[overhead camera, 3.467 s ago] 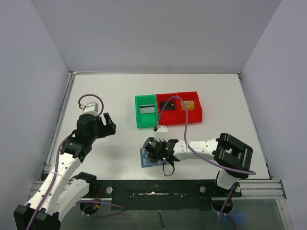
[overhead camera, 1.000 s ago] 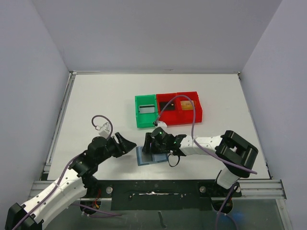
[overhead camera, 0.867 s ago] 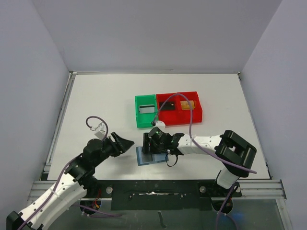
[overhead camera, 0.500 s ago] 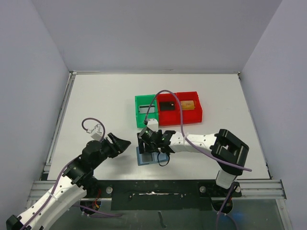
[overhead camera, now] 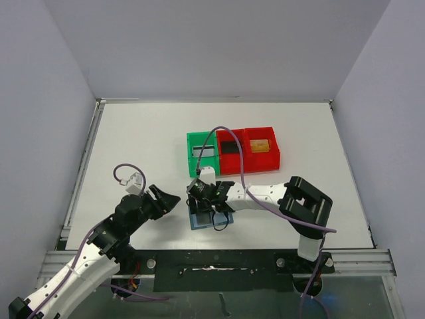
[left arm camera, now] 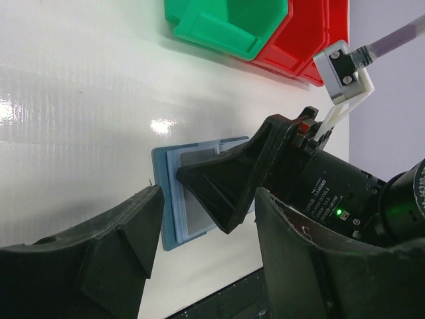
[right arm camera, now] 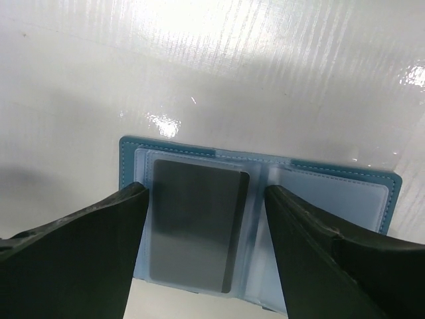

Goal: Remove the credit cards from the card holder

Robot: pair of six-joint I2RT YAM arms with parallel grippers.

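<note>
The card holder (right arm camera: 332,193) lies open and flat on the white table, a light-blue bifold. A dark grey credit card (right arm camera: 192,226) sits in the clear sleeve of its left panel. My right gripper (right arm camera: 206,191) hovers just above, open, one finger on each side of that card and nothing gripped. In the top view the right gripper (overhead camera: 201,206) covers most of the card holder (overhead camera: 196,223). My left gripper (overhead camera: 171,199) is open and empty, a little left of the holder and pointing at it. The left wrist view shows the card holder (left arm camera: 166,199) beyond my open left gripper (left arm camera: 204,199).
A green bin (overhead camera: 202,163) and two joined red bins (overhead camera: 249,161) stand behind the holder, each with a flat card inside. The right arm's purple cable (overhead camera: 229,143) loops over the bins. The table's front rail (overhead camera: 219,262) runs close to the holder.
My right gripper has slid left across the holder and its jaws have widened. The left gripper has moved toward the front and to the right.
</note>
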